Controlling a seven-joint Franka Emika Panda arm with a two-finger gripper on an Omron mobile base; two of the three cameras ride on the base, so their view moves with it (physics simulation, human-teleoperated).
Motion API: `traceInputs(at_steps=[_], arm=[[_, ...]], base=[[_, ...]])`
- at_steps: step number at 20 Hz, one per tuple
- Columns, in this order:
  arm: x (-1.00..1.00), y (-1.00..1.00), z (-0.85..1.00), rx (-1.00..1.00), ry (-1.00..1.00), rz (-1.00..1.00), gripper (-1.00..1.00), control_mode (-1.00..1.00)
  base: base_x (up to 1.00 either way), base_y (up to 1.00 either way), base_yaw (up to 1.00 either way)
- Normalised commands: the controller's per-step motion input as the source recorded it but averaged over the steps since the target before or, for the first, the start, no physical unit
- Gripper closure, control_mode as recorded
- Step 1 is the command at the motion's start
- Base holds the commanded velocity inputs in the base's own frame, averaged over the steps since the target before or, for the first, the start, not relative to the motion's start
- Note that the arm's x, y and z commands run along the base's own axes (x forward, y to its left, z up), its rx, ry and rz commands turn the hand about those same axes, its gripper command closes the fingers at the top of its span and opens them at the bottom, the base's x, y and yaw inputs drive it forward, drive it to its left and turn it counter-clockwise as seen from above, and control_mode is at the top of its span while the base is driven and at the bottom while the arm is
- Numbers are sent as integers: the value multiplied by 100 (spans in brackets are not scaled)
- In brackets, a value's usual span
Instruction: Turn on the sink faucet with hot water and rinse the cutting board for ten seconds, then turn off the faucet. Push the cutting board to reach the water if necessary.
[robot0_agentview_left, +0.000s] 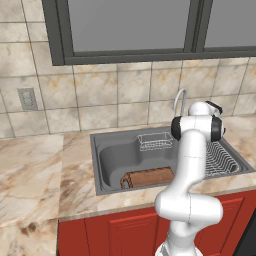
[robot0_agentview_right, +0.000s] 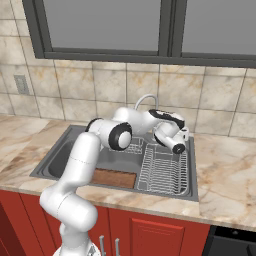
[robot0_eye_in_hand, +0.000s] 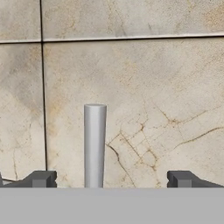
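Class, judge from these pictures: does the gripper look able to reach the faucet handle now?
Probably yes: the gripper is open, a grey upright rod, seemingly the handle, stands between its fingertips, nothing blocking.

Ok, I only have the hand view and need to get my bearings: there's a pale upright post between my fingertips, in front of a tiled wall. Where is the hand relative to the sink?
Observer: The gripper is up at the back rim of the sink, close beside the arched sink faucet.
Operator: And where's the cutting board?
Observer: The cutting board lies low in the basin along the front wall, well forward of the faucet.
Operator: Anything else in the basin?
Observer: A wire rack takes up the right part of the sink, next to the board.
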Motion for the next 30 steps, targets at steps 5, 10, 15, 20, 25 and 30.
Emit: traceInputs(at_steps=[5, 10, 15, 20, 25, 30], arm=[[0, 0, 0, 0, 0, 0, -100, -100], [5, 0, 0, 0, 0, 0, -100, -100], [7, 0, 0, 0, 0, 0, -100, -100], [3, 0, 0, 0, 0, 0, -100, -100], [1, 0, 0, 0, 0, 0, -100, -100], [0, 0, 0, 0, 0, 0, -100, -100]], base=[[0, 0, 0], [0, 0, 0], [0, 0, 0], [0, 0, 0], [0, 0, 0], [0, 0, 0]])
